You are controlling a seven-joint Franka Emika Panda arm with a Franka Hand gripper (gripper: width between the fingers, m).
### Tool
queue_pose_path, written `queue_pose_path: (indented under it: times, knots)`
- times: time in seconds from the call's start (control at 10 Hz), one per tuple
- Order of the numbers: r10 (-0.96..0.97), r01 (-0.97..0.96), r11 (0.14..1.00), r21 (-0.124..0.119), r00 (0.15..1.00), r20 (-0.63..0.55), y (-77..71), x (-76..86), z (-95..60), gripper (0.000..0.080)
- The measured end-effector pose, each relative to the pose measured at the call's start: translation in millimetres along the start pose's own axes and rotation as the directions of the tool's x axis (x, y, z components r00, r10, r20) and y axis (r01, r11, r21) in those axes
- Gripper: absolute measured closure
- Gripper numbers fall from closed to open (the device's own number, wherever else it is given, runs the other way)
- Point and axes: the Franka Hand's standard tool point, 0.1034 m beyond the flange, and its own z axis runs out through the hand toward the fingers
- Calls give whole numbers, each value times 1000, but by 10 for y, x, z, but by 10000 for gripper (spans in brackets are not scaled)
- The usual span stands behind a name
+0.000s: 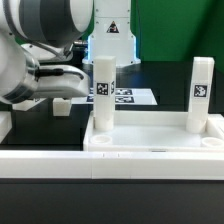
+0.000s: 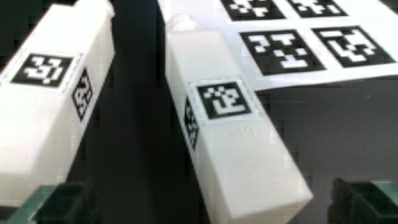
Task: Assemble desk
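Your gripper is spread either side of the leg, not pinching; it looks light, stiff, slick plastic, so clamp its flat sides squarely.

Both pictures are bright but a little grainy. The big arm near the camera looks blurry. The wrist view is fuzzy.

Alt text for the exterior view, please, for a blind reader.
On a rimmed desk top stand two white tagged legs, upright: the middle leg and the end leg at the exterior view's right. The arm is at its left, the marker board behind.
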Motion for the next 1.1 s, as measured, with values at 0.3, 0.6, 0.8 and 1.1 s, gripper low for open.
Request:
queue_pose_path:
  times: [0.3,0.6,0.8,1.1]
  knots:
    - [21,-21,1000,-7,1000,-8,-64,6,-23,151]
    - [53,-53,998,-20,999,-14,-114,10,38,151]
    - [56,-56,998,-20,998,-18,-97,17,64,151]
    - [56,-57,998,-23,998,-35,-93,45,118,151]
